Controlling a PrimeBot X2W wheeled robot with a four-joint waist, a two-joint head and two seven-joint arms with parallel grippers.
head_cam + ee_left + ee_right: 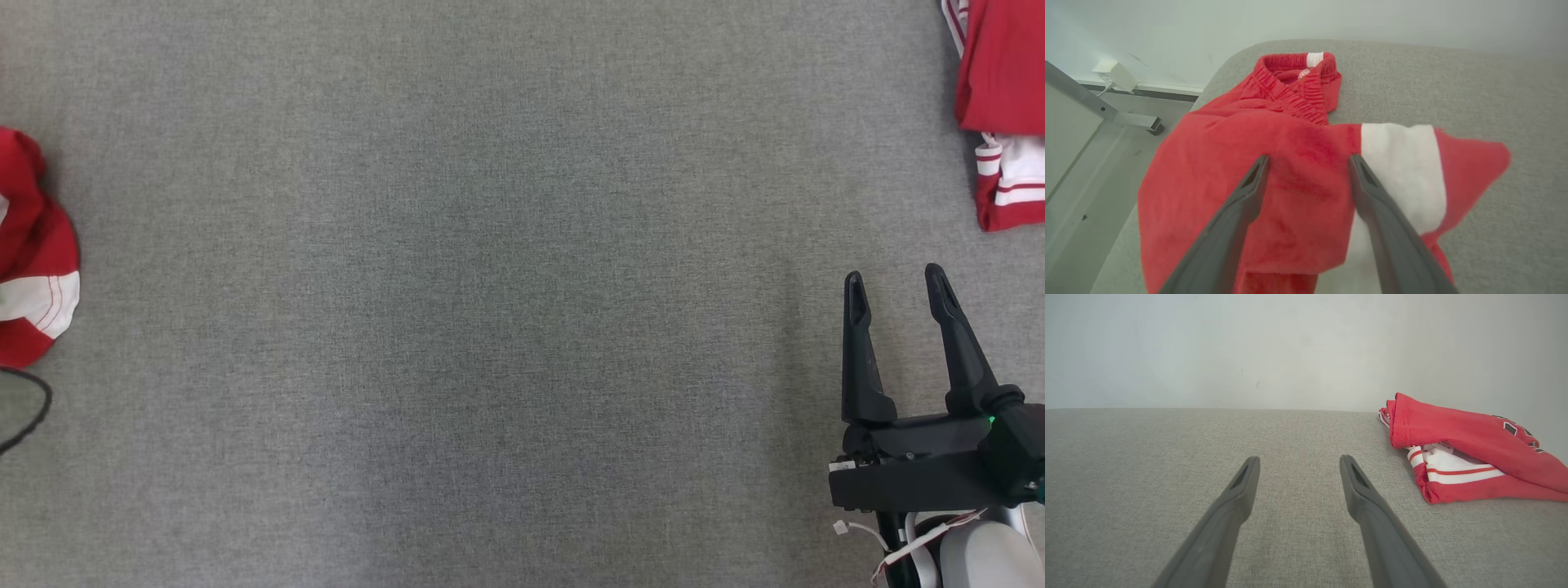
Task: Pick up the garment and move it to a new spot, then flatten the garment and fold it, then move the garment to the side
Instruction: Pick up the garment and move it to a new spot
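Observation:
A crumpled red garment (33,253) with a white band lies at the left edge of the grey cloth surface (490,327). In the left wrist view this garment (1216,163) sits near the surface's rounded corner, its elastic waistband at the far end. My left gripper (1308,157) is open right over it, one finger on each side of a red fold, with nothing pinched. My right gripper (895,274) is open and empty at the lower right above bare cloth, and its fingers (1241,486) point at the far wall.
A folded red and white garment (1004,73) lies at the far right corner, to the right of my right gripper in its wrist view (1461,437). A black cable loop (24,408) lies by the left edge. A metal frame (1086,102) and floor lie beyond that edge.

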